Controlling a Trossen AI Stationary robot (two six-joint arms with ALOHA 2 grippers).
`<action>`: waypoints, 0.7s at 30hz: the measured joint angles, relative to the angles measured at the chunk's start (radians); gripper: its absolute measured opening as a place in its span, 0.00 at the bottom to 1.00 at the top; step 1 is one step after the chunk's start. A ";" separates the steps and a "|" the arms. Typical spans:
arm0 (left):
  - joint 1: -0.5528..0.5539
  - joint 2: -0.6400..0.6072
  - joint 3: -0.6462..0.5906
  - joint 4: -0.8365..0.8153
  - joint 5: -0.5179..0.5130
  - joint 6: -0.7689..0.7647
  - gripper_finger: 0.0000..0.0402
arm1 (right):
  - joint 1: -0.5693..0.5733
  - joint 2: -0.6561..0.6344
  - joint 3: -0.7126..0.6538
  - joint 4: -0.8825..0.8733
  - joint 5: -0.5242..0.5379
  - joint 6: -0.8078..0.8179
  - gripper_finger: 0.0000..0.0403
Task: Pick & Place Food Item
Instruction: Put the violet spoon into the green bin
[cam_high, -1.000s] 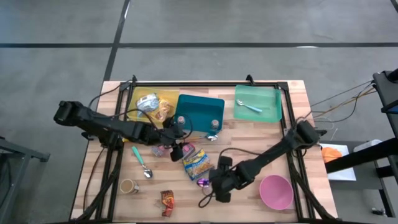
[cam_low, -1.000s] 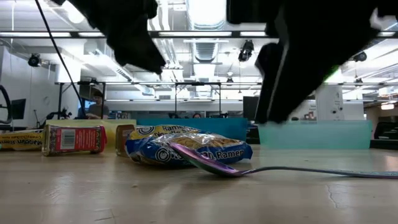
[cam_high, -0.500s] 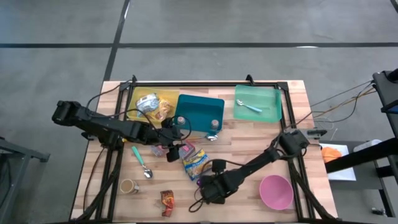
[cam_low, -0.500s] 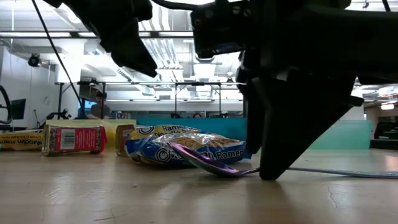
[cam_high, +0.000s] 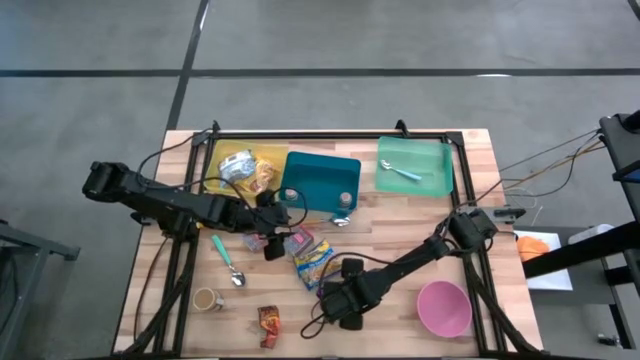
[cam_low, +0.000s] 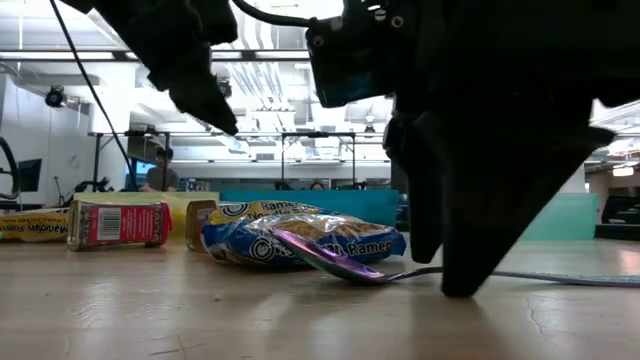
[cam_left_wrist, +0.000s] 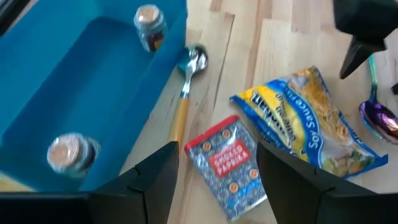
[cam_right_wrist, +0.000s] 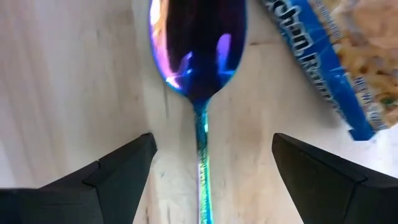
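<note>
Right gripper (cam_right_wrist: 205, 180) hangs spread wide astride the iridescent purple metal spoon (cam_right_wrist: 198, 53) beside the blue-yellow ramen packet (cam_left_wrist: 320, 121), while left gripper (cam_left_wrist: 217, 180) hovers unclenched over the red paprika packet (cam_left_wrist: 229, 165) nearby.

pink bowl (cam_high: 444, 307), teal tray (cam_high: 322, 181), green-handled spoon (cam_high: 226, 259), small cup (cam_high: 207, 299)
</note>
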 joint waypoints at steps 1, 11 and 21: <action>-0.002 -0.001 -0.007 -0.004 0.000 -0.018 0.56 | 0.000 -0.001 0.000 0.000 -0.017 -0.009 0.82; -0.003 -0.002 -0.037 -0.001 0.000 -0.034 0.56 | -0.008 -0.012 -0.003 0.013 -0.099 -0.054 0.82; -0.003 -0.002 -0.037 0.002 0.000 -0.051 0.56 | -0.011 -0.010 -0.007 0.031 -0.071 -0.068 0.58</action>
